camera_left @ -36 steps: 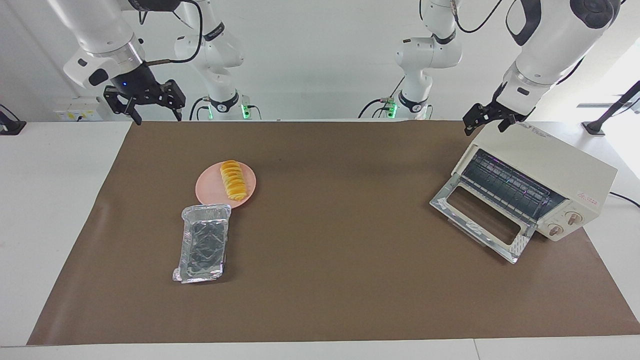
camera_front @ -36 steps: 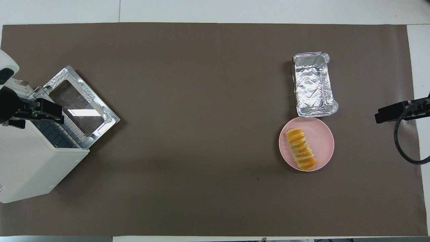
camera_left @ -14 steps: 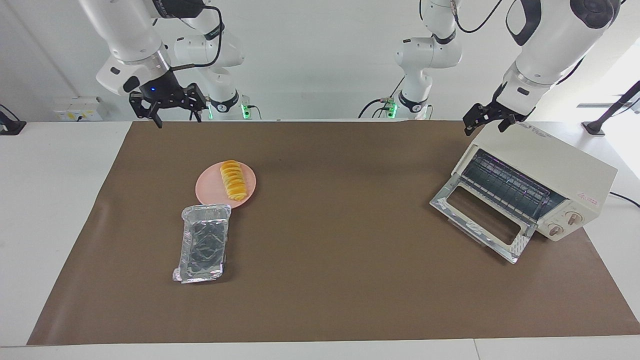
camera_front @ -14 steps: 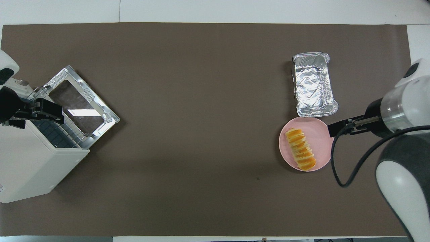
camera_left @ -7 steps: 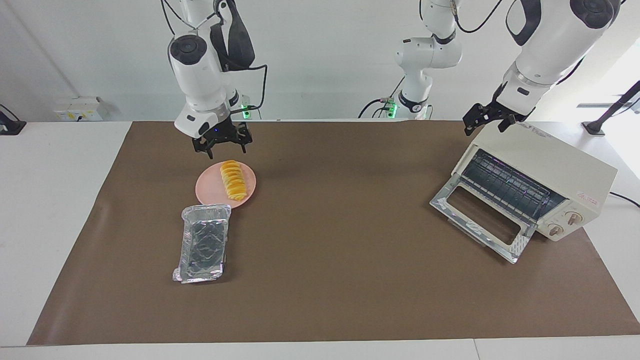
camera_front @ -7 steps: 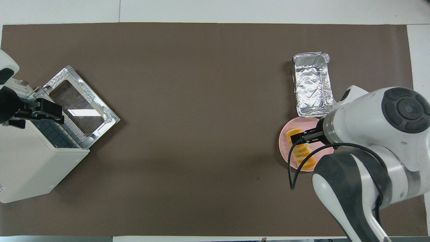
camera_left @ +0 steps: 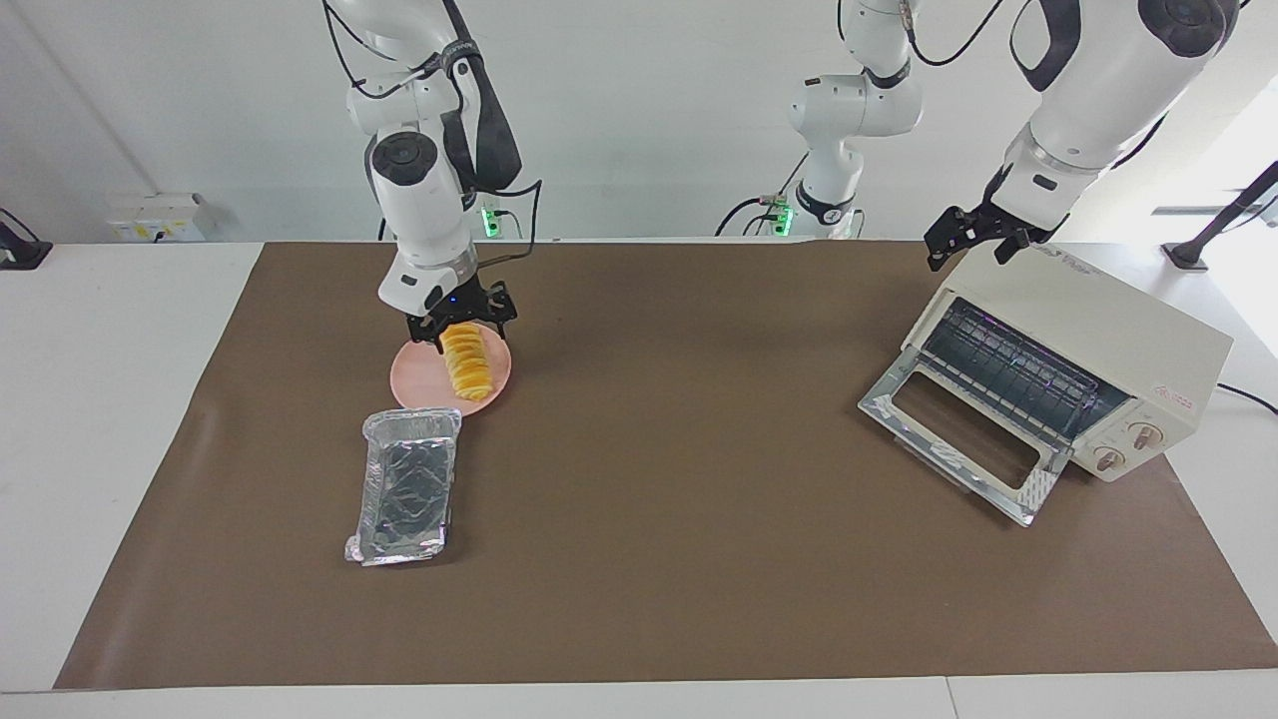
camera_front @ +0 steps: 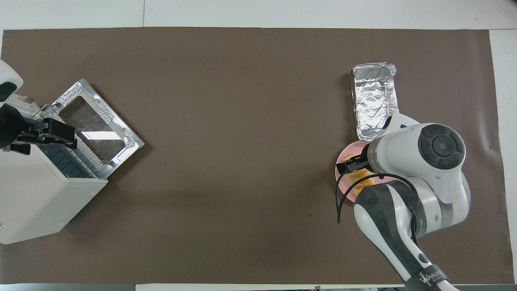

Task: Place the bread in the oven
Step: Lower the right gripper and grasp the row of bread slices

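Observation:
The bread, a ridged golden loaf, lies on a round pink plate toward the right arm's end of the table. My right gripper is low over the loaf's end farther from the robots, open, one finger on each side of it. In the overhead view the right arm hides most of the bread and the plate. The cream oven stands at the left arm's end with its glass door dropped open and the wire rack showing. My left gripper waits open over the oven's top corner.
A crinkled foil tray lies just past the plate, farther from the robots, almost touching it. A brown mat covers the table. The oven's power cord runs off at the left arm's end.
The right arm swung in from the table's end and came down over the plate; its open gripper now straddles the bread's end. The left arm, bread and oven have not moved.

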